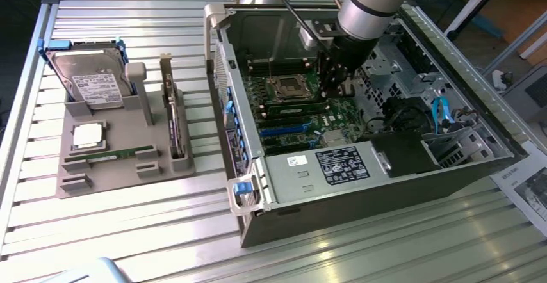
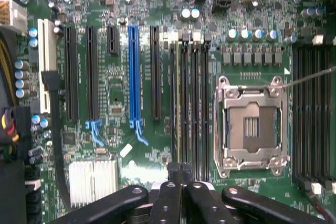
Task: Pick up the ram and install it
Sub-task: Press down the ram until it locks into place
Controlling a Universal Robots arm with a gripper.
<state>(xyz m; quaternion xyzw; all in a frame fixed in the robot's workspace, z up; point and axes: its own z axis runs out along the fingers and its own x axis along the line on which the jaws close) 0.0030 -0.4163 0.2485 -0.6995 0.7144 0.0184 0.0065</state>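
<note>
Table [image 1: 128, 232] carries an open computer case [image 1: 359, 180] and a grey tray [image 1: 102, 180], where a green ram [image 1: 109, 154] lies, well apart from the arm. The end effector [image 2: 181, 174] is fully closed, apparently gripping nothing, low over the memory slots [image 2: 189, 108]. Seating a stick probably needs straight, even pressure along one slot. Whether a stick already sits beneath the fingertips is hard to make out.

My closed black gripper [image 1: 335, 86] hangs inside the open grey computer case [image 1: 282, 228], over the green motherboard [image 1: 295, 113]. The case's metal walls hem me in; black parts and blue cables [image 1: 440, 113] crowd the exterior view's right. Above stays open.
</note>
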